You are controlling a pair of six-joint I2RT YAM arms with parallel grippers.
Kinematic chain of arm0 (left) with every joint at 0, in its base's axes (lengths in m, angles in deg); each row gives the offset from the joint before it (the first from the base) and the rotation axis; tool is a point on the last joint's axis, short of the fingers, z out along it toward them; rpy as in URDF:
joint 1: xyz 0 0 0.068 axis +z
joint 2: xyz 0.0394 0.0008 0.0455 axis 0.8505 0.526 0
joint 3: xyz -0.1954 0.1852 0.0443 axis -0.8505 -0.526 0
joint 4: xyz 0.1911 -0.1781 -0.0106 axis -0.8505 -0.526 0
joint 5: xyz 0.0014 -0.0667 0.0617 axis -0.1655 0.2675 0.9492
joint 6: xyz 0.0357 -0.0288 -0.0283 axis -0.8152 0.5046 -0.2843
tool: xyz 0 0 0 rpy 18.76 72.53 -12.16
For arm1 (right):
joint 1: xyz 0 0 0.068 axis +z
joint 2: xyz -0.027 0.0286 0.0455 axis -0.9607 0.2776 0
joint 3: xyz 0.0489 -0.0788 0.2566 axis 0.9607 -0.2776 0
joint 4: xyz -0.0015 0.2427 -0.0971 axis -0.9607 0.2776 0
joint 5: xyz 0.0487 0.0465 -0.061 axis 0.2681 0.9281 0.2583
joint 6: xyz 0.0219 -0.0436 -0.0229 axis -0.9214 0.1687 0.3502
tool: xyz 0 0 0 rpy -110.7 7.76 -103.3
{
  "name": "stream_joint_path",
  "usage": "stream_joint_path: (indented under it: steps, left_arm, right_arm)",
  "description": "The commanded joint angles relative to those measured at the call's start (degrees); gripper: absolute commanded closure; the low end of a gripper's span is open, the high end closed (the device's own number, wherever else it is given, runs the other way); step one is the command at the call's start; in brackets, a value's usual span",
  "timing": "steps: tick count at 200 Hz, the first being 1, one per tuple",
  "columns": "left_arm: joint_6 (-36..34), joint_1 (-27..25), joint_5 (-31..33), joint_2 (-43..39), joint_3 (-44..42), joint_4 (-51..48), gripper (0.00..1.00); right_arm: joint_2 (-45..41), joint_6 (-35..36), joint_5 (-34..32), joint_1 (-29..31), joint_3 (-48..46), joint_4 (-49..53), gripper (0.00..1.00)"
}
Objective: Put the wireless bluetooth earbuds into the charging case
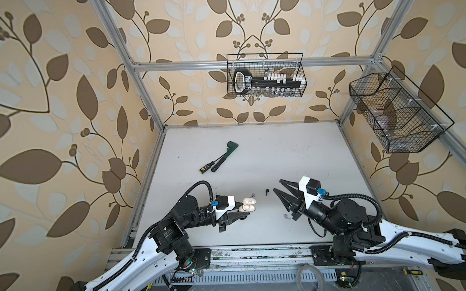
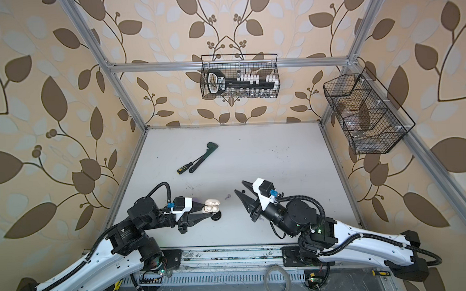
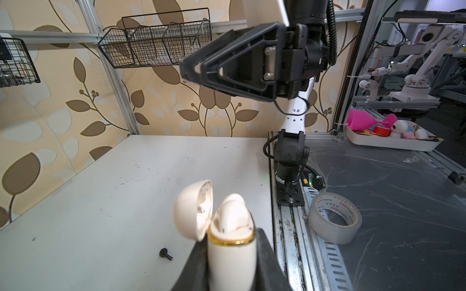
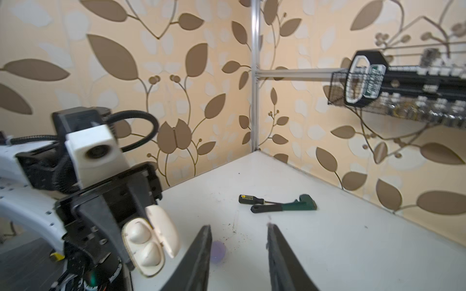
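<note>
My left gripper (image 1: 245,207) is shut on the cream charging case (image 1: 249,204), held above the table with its lid open (image 3: 194,209). Two cream wireless bluetooth earbuds (image 4: 142,241) sit in its wells. A black earbud (image 1: 266,190) lies on the table, also seen in the left wrist view (image 3: 165,253). One lavender earbud (image 1: 253,195) lies near the case, and it is a blur (image 4: 218,248) in the right wrist view. Another lavender earbud (image 1: 287,217) lies under my right arm. My right gripper (image 1: 278,185) stands open and empty beside the black earbud (image 4: 238,230).
A screwdriver (image 1: 207,167) and a green pipe wrench (image 1: 225,155) lie side by side toward the table's back, left of centre. Wire baskets hang on the back wall (image 1: 265,75) and the right wall (image 1: 396,113). A tape roll (image 3: 334,221) lies beyond the table's front rail.
</note>
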Motion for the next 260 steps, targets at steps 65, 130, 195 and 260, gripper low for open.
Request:
stream_joint_path:
  steps: [65,130,195,260]
  left_arm:
    - [2.5,-0.4,-2.9,2.5,-0.7,7.5,1.00]
    - [2.3,-0.4,-3.2,4.6,-0.9,8.7,1.00]
    - [13.4,-0.4,12.2,8.8,-4.0,20.2,1.00]
    - [38.4,-0.2,32.7,27.0,5.0,15.1,1.00]
  right_arm:
    - [16.2,-9.0,12.3,-2.3,2.1,-7.9,0.63]
    - [11.5,-3.9,18.3,-0.2,-2.2,-16.1,0.65]
    - [3.9,-6.9,0.7,-1.6,-2.3,-6.0,0.61]
    - [-2.8,-15.8,-20.5,-15.2,-4.0,15.3,0.46]
